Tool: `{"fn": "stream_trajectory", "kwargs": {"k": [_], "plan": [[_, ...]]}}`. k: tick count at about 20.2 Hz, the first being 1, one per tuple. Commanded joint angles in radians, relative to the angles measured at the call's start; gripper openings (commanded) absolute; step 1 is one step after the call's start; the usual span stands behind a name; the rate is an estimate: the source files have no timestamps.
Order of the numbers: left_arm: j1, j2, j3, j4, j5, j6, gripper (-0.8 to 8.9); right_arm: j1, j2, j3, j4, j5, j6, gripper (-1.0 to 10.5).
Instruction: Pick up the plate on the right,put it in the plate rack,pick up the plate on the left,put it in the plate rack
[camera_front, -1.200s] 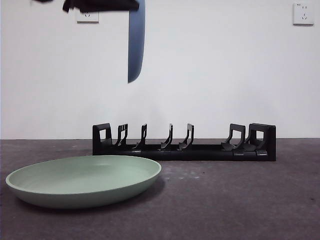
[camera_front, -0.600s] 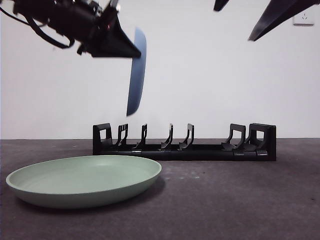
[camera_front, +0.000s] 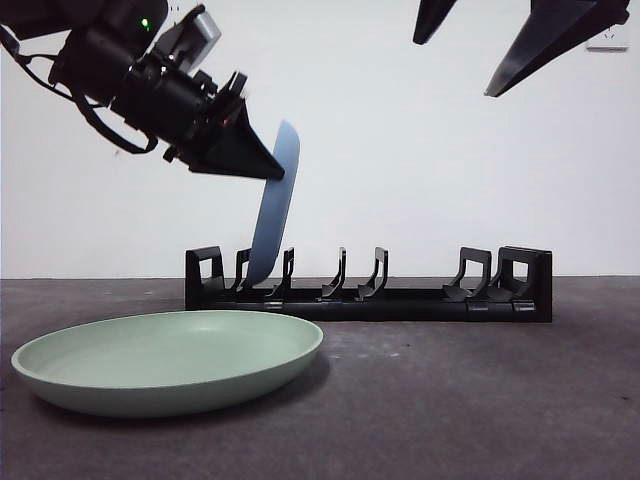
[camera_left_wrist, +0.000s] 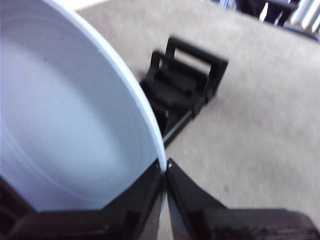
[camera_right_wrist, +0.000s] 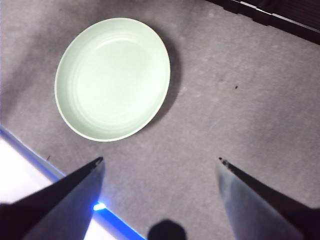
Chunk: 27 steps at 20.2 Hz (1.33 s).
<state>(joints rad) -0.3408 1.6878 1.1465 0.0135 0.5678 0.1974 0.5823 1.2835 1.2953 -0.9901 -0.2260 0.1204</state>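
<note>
My left gripper is shut on the rim of a pale blue plate, which hangs on edge with its lower rim down among the left prongs of the black plate rack. The left wrist view shows the blue plate pinched at my left gripper, with an end of the plate rack just beyond. A green plate lies flat on the table in front of the rack's left part. My right gripper hangs open high at the upper right, looking down on the green plate.
The rack stands across the dark grey table near a white wall. One wall socket shows, at the upper right. In the right wrist view the table edge runs close to the green plate.
The left arm has come down with the blue plate, from high above the rack until its lower rim sits among the left prongs. The right gripper has come into view at the upper right.
</note>
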Motion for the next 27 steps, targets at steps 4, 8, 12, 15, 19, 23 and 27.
{"fn": "stream_trajectory", "kwargs": {"k": [4, 8, 12, 15, 19, 23, 27], "plan": [[0.004, 0.014, 0.008, -0.056, -0.061, 0.126, -0.08, 0.002, 0.001, -0.01, 0.009, 0.014, 0.008, 3.8], [0.002, 0.014, 0.008, -0.078, -0.121, 0.165, -0.08, 0.002, 0.001, -0.01, 0.008, 0.015, 0.008, 3.8], [0.0, 0.014, 0.008, -0.078, -0.153, 0.166, -0.01, 0.002, 0.001, -0.01, 0.007, 0.015, 0.008, 3.8], [-0.001, 0.014, 0.008, -0.076, -0.149, 0.161, 0.0, 0.002, 0.001, -0.01, 0.006, 0.015, 0.007, 3.8], [-0.006, 0.014, 0.008, -0.08, -0.148, 0.146, 0.16, 0.002, 0.001, -0.01, 0.006, 0.018, 0.007, 3.8], [-0.008, 0.011, 0.009, -0.086, -0.141, 0.13, 1.65, 0.002, 0.001, -0.01, 0.006, 0.018, 0.007, 3.8], [-0.008, 0.005, 0.009, -0.106, -0.128, 0.117, 1.96, 0.002, 0.001, -0.01, 0.006, 0.018, 0.006, 3.8]]}}
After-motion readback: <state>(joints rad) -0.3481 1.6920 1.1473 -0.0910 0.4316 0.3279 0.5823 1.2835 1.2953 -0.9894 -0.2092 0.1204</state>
